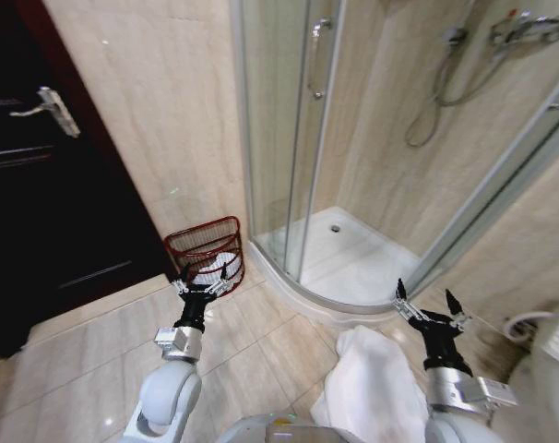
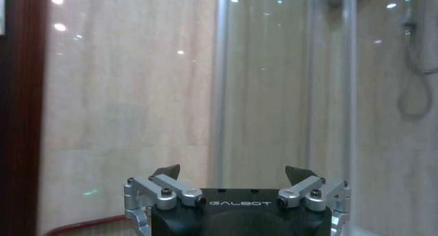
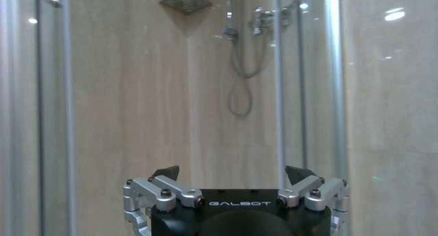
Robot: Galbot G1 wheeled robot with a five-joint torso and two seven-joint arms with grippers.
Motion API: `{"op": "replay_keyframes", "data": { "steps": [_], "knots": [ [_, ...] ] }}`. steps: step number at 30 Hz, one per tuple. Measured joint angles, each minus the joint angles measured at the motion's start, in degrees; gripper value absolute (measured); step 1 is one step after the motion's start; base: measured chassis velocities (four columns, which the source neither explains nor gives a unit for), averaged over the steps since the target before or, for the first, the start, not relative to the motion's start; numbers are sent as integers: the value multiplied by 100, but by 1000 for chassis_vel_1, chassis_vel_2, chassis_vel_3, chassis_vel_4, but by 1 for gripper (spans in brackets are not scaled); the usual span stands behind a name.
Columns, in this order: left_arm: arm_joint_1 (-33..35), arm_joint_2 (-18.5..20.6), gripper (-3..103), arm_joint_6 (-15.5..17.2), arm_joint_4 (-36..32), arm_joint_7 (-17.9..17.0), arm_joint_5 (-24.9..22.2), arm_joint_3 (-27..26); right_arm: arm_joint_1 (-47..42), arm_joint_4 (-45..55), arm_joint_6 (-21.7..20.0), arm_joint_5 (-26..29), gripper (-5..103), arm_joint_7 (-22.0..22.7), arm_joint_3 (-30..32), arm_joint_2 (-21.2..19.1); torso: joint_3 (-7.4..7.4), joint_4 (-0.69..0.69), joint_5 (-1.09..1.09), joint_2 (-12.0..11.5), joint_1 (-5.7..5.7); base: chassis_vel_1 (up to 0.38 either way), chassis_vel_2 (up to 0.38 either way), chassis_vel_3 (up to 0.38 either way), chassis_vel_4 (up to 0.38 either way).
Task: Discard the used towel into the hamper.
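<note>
The used towel (image 1: 370, 380), white and crumpled, lies on the tiled floor just left of my right arm. The hamper (image 1: 203, 239), a dark red wire basket with something white inside, stands against the wall between the door and the shower. My left gripper (image 1: 204, 279) is held up, open and empty, in front of the hamper; in the left wrist view the gripper (image 2: 233, 172) has its fingers spread, and the hamper rim (image 2: 82, 226) peeks in at a corner. My right gripper (image 1: 430, 304) is also raised and open beside the towel, with its fingers apart in the right wrist view (image 3: 233, 172).
A glass shower enclosure (image 1: 289, 129) with a white curved tray (image 1: 344, 263) fills the middle. A dark wooden door (image 1: 40, 175) stands at the left. A white fixture and hose (image 1: 529, 323) sit at the right edge. Tiled floor lies open between the arms.
</note>
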Motion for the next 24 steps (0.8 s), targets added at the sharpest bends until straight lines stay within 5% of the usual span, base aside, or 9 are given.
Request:
{"op": "replay_keyframes", "data": {
  "steps": [24],
  "knots": [
    [13, -37, 100, -52, -20, -149, -17, 117, -107, -35, 90, -71, 100, -20, 52, 0, 0, 0, -1, 0, -1, -53, -59, 21, 21]
  ]
}}
